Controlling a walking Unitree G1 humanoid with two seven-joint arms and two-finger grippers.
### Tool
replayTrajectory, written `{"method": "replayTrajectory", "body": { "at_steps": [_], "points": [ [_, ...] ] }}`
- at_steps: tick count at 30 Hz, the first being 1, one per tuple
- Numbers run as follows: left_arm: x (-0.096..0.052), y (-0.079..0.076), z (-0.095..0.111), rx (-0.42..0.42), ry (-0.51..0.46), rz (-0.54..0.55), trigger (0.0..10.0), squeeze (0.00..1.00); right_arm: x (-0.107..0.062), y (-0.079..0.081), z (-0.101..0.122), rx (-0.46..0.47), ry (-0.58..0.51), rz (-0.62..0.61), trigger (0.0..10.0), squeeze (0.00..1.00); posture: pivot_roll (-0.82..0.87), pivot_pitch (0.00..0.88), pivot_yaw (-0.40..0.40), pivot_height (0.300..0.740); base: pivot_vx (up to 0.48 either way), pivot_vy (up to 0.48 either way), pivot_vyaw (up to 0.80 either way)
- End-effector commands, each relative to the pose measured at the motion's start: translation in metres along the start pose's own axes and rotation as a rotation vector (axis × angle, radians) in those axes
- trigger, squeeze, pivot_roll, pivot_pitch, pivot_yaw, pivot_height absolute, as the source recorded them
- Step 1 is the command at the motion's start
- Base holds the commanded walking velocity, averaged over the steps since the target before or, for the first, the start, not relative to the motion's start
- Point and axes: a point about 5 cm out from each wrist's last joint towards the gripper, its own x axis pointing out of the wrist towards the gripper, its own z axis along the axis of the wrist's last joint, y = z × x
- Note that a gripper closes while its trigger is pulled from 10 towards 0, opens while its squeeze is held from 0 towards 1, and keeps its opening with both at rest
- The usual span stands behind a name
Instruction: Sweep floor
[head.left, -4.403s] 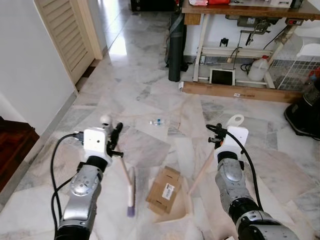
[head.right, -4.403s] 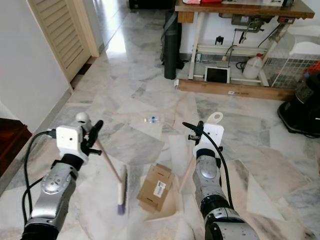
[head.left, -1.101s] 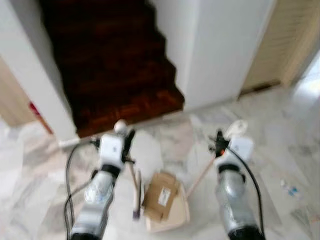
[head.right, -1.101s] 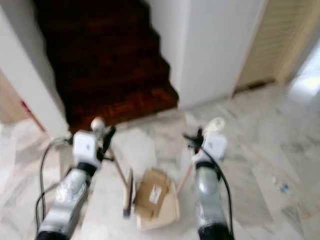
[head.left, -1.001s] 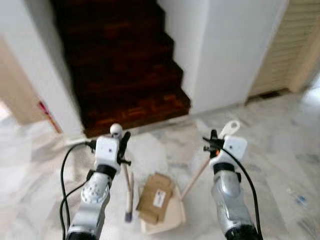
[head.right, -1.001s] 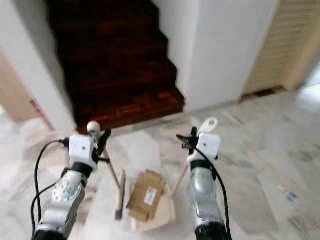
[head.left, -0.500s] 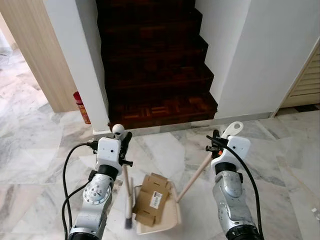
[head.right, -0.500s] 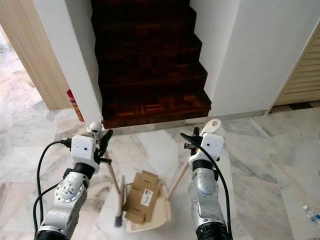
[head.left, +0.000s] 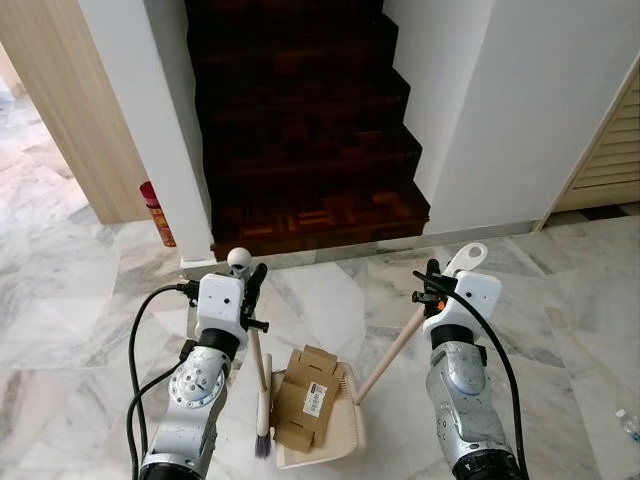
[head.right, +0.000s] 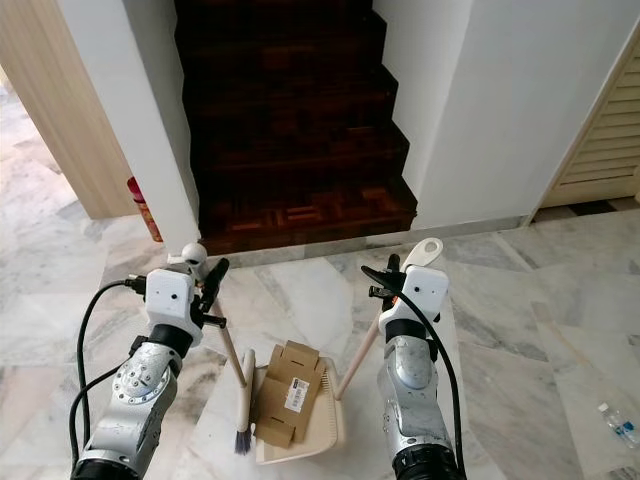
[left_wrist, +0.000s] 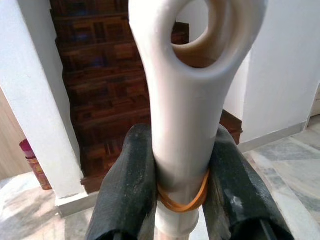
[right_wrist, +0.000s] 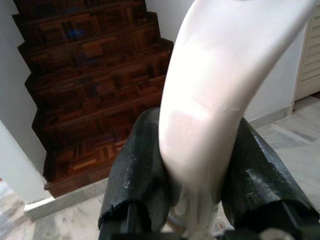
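Note:
My left gripper (head.left: 251, 291) is shut on the pale handle of a small brush (head.left: 263, 418), whose bristle head hangs down beside the left rim of a cream dustpan (head.left: 343, 438). A flattened brown cardboard box (head.left: 305, 400) with a white label lies in the pan. My right gripper (head.left: 431, 285) is shut on the dustpan's long handle (head.left: 392, 344), which slants down to the pan. In the left wrist view the black fingers (left_wrist: 130, 175) clamp the brush handle (left_wrist: 185, 100), with an orange rubber band round it. The right wrist view has both fingers (right_wrist: 137, 175) pressed against the dustpan handle (right_wrist: 205, 110).
A dark wooden staircase (head.left: 300, 130) rises straight ahead between white walls. A red can (head.left: 158, 213) stands at the foot of the left wall. A louvred door (head.left: 610, 165) is at the right. A small plastic bottle (head.left: 628, 424) lies on the marble floor (head.left: 70, 300), far right.
The camera has swung left from the room with the table to face the stairs. Over the last half second the brush head has edged closer to the pan; both grips hold.

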Motion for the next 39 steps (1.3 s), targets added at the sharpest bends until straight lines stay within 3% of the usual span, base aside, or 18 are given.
{"method": "replayTrajectory", "body": {
  "at_steps": [1, 14, 39],
  "points": [
    [0.0059, 0.0005, 0.0081, 0.004, -0.036, -0.005, 10.0, 0.00, 0.0074, 0.0059, 0.0153, 0.019, -0.064, 0.017, 10.0, 0.00, 0.06, 0.000, 0.005, 0.740, 0.000, 0.000, 0.00],
    [0.0073, 0.0022, 0.0095, 0.008, -0.040, -0.002, 10.0, 0.00, 0.0085, 0.0085, 0.0148, 0.025, -0.060, 0.026, 10.0, 0.00, 0.07, 0.000, 0.008, 0.740, 0.000, 0.000, 0.00],
    [0.0058, 0.0029, 0.0096, 0.007, -0.040, 0.015, 10.0, 0.00, 0.0085, 0.0088, 0.0144, 0.040, -0.052, 0.042, 10.0, 0.00, 0.08, 0.000, -0.002, 0.740, 0.000, 0.342, 0.00]
  ]
}}
